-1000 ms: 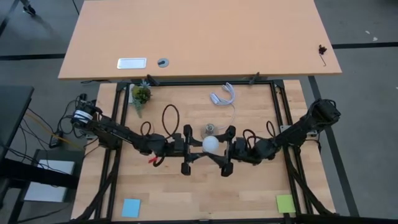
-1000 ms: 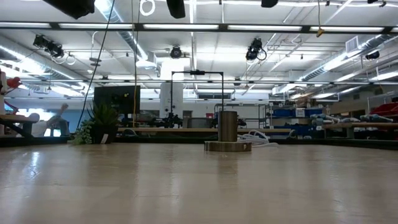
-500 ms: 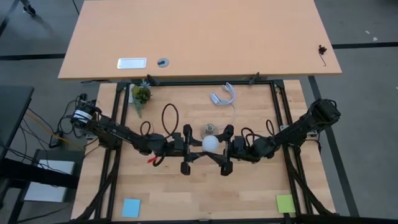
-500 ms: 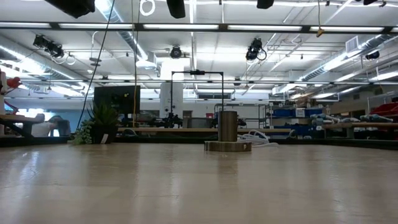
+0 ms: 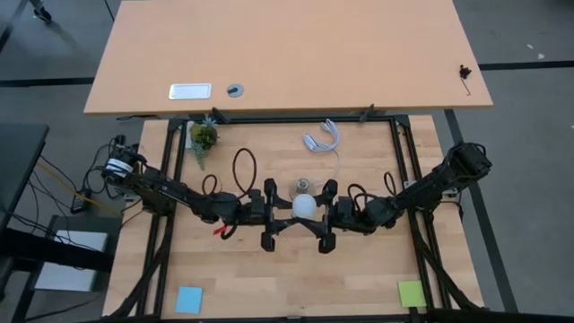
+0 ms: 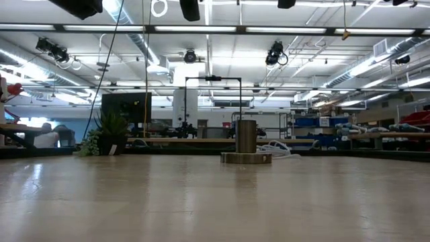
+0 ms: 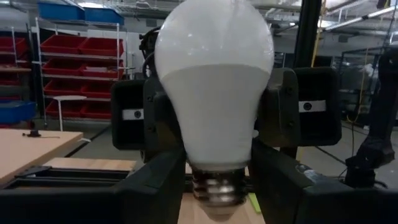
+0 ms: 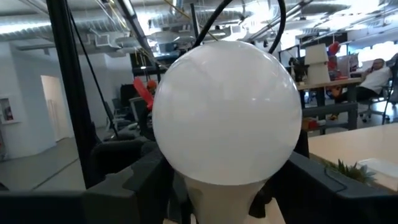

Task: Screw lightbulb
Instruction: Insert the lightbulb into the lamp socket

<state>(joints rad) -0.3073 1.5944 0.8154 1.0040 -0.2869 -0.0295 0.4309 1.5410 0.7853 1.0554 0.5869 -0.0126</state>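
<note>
White lightbulb stands upright, screw base down, between both claws.

between the jaws: the white pear-shaped lightbulb fills the gap where the left gripper and right gripper meet.
just beyond the jaws: round metallic socket disc with upright post, close to the bulb.
farther beyond: coiled white cable; small green potted plant off to the left gripper's side.
nearer side of the jaws: bare wooden tabletop, open room.
</note>
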